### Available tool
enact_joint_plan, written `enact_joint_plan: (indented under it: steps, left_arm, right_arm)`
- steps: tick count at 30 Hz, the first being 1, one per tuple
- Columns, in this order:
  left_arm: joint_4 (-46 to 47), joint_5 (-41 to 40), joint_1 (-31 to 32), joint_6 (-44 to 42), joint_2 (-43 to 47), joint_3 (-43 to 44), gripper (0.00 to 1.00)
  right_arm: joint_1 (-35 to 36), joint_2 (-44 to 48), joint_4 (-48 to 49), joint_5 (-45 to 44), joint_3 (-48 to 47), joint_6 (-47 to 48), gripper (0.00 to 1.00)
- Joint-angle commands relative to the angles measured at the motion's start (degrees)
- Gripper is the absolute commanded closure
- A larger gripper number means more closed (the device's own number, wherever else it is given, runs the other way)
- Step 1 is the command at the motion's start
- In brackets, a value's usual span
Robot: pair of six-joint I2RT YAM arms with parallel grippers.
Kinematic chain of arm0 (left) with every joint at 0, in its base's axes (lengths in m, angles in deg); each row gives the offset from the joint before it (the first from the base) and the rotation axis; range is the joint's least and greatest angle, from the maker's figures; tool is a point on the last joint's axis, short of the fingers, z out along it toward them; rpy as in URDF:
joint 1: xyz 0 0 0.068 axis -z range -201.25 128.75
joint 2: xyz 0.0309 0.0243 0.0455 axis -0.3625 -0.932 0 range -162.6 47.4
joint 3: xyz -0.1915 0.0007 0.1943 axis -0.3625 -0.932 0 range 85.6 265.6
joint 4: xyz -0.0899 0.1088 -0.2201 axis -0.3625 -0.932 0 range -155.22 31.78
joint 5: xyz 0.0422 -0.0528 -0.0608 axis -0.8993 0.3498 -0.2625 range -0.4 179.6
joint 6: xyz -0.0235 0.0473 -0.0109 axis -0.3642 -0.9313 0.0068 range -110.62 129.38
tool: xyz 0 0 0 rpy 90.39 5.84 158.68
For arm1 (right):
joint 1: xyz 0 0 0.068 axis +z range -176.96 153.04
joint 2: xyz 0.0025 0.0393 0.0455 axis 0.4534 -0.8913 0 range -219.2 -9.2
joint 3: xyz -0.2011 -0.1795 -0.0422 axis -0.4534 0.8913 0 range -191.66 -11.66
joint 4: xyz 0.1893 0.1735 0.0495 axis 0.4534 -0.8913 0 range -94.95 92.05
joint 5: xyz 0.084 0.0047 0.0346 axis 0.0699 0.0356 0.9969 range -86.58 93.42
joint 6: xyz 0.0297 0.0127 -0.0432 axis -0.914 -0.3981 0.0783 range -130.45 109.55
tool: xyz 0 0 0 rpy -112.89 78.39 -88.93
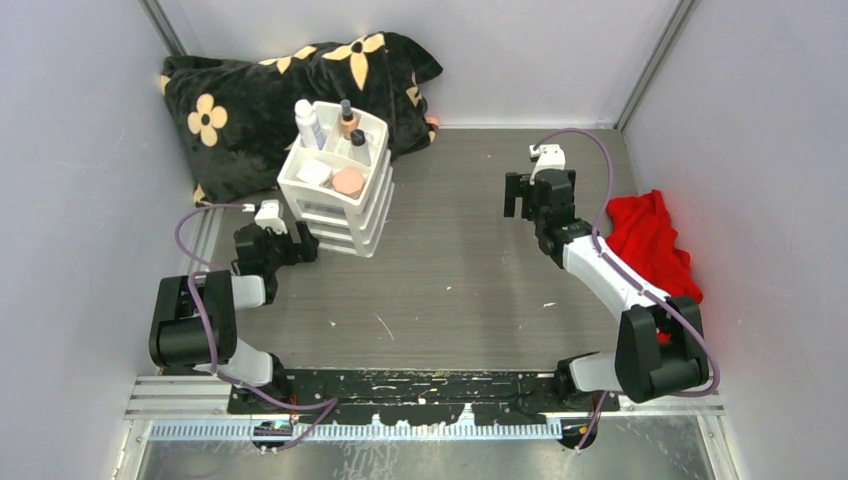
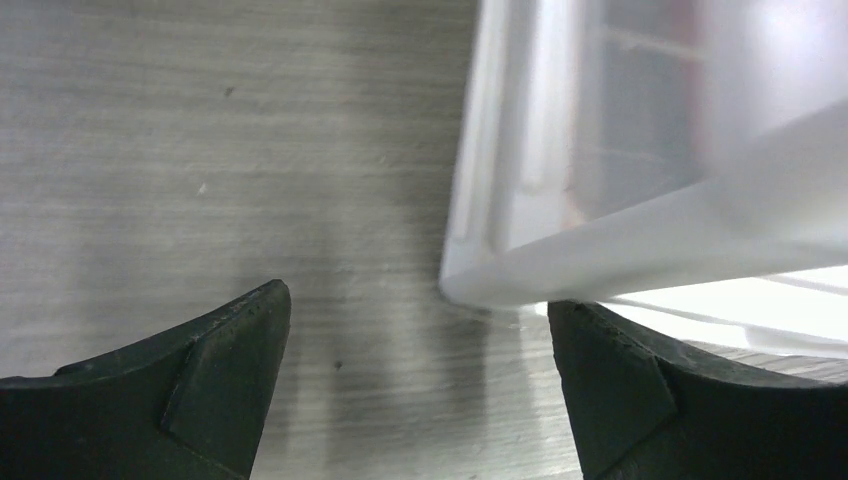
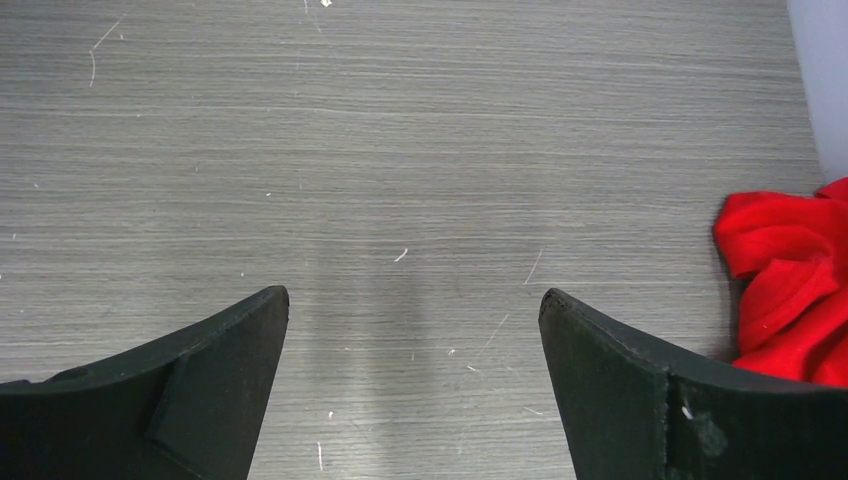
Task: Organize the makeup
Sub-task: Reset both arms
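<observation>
Makeup (image 1: 348, 180) in drawer box (image 1: 345, 225) top tray, far-left counter (image 3: 420, 150) | left pincer (image 2: 415, 300) wide open, empty, at box corner | right pincer (image 3: 412, 296) likewise | likely nudge: push low, slowly

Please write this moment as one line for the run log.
left pincer: open, at drawer box corner | right pincer: open, over table | makeup: in top tray

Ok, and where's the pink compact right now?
In the top view, the compact lies in the top tray of the white drawer box on the table's left side, with the white cube just to its left.
</observation>
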Motion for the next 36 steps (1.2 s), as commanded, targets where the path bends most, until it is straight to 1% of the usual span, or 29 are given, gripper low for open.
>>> enact_joint_plan:
  steps: [1,5,7,8,9,10,12,15,17,20,22,25,27,29,31,33,36]
  left_arm:
    - [13.5,6.5,0.9,-3.0,-0.5,0.0,0.0]
    - [14.1,8.7,1.8,-5.5,-0.7,-0.3,0.0]
    - [14.0,6.8,3.5,-6.9,-1.1,-0.5,0.0]
    - [15.8,7.0,3.7,-7.5,-1.9,-1.5,0.0]
    - [22.9,6.8,3.8,-6.3,-4.1,-3.0,0.0]
    - [24.6,7.1,3.3,-5.5,-4.8,-3.3,0.0]
    - [16.8,6.5,3.4,-6.6,-2.6,-1.8,0.0]
    - [20.1,4.4,4.0,-5.7,-3.9,-2.3,0.0]
    - [17.7,1.9,4.0,-5.2,-3.2,-1.8,0.0]
    - [18.3,1.1,4.1,-4.7,-3.5,-1.7,0.0]
    - [18.1,1.1,4.1,-4.7,-3.4,-1.7,0.0]
    - [18.2,1.1,4.1,-4.6,-3.3,-1.7,0.0]
    - [18.0,1.1,4.1,-4.6,-3.5,-1.6,0.0]
    - [18.0,0.9,4.2,-4.6,-3.4,-1.6,0.0]
    - [17.9,0.7,4.2,-4.6,-3.4,-1.6,0.0]
    - [17.7,0.6,4.3,-4.6,-3.4,-1.5,0.0]
    - [17.6,0.4,4.4,-4.6,-3.4,-1.5,0.0]
  right_arm:
    - [-0.2,-0.5,5.4,0.6,0.9,-0.9,0.0]
    - [-0.2,-0.1,8.8,0.0,4.0,-1.2,0.0]
    - [-0.2,0.4,11.8,-0.7,6.3,-1.0,0.0]
    - [-0.2,0.8,13.3,-1.3,7.4,-0.8,0.0]
    - [-0.2,1.1,15.0,-2.1,8.6,-0.8,0.0]
    - [-0.2,1.4,17.2,-2.8,9.7,-0.4,0.0]
    - [-0.2,2.3,19.8,-4.3,11.6,0.1,0.0]
    - [-0.2,3.9,22.6,-4.9,13.8,0.7,0.0]
    - [-0.2,4.7,25.1,-5.6,15.8,0.8,0.0]
    - [-0.2,5.6,29.8,-6.1,19.8,1.9,0.0]
    - [-0.2,6.5,36.3,-6.3,24.6,3.4,0.0]
    - [-0.2,8.3,49.3,-6.5,33.2,6.1,0.0]
    - [-0.2,8.3,54.3,-5.9,35.3,7.6,0.0]
    - [-0.3,6.8,51.0,-5.5,33.7,8.8,0.0]
    - [-0.3,4.7,48.8,-7.0,32.0,9.2,0.0]
    - [-0.3,3.3,50.6,-6.3,32.7,9.3,0.0]
    - [-0.3,1.1,57.3,-3.3,35.4,9.3,0.0]
